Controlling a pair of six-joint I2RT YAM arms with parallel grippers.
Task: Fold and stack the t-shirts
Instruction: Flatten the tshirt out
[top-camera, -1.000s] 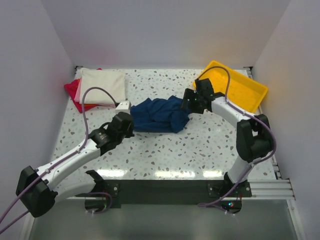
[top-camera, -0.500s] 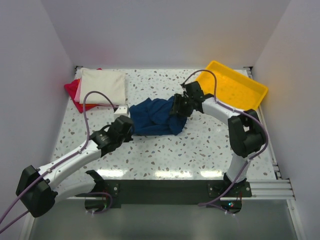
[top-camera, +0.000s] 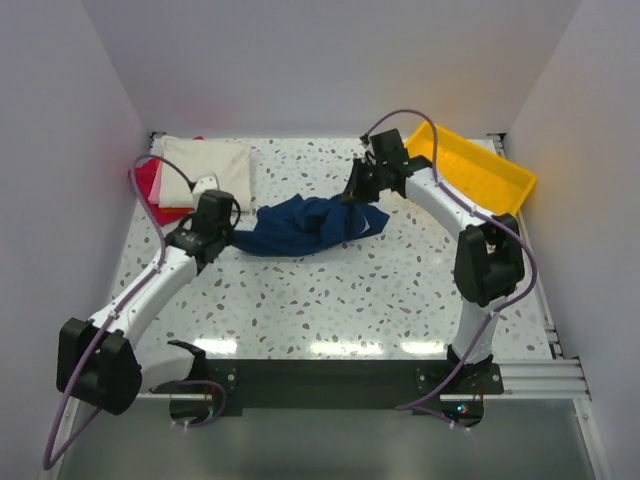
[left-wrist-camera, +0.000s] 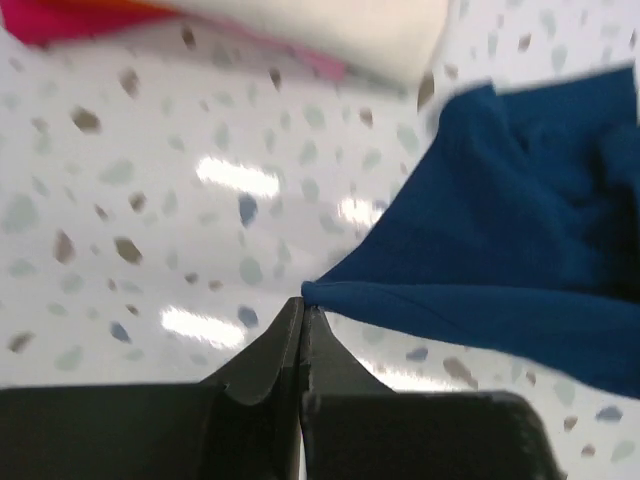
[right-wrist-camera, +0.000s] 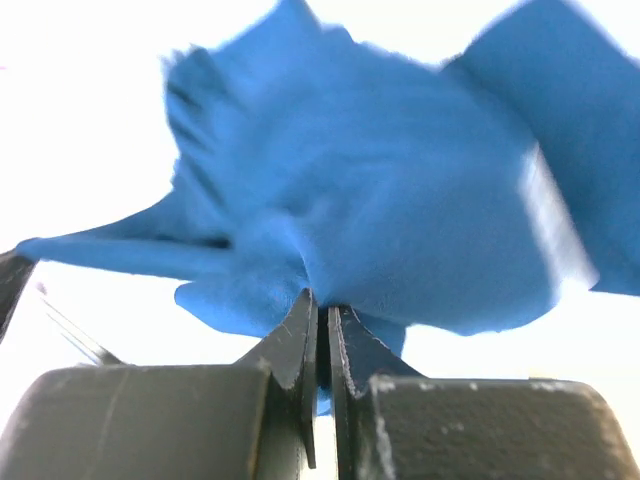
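Speckled table, tray, folded shirts, navy shirt

the navy blue t-shirt in the middle of the tabletop is dark blue with a bit of white showing near the right gripper – it reads brighter blue in the right wrist view. at the far left corner: cream t-shirt, a thin strip of pink t-shirt, and a red t-shirt. the tabletop is white terrazzo with grey, brown and bluish flecks. the tray at the far right corner is bright yellow. both arms are white with black joints and purple cables – the left gripper and right gripper are black.
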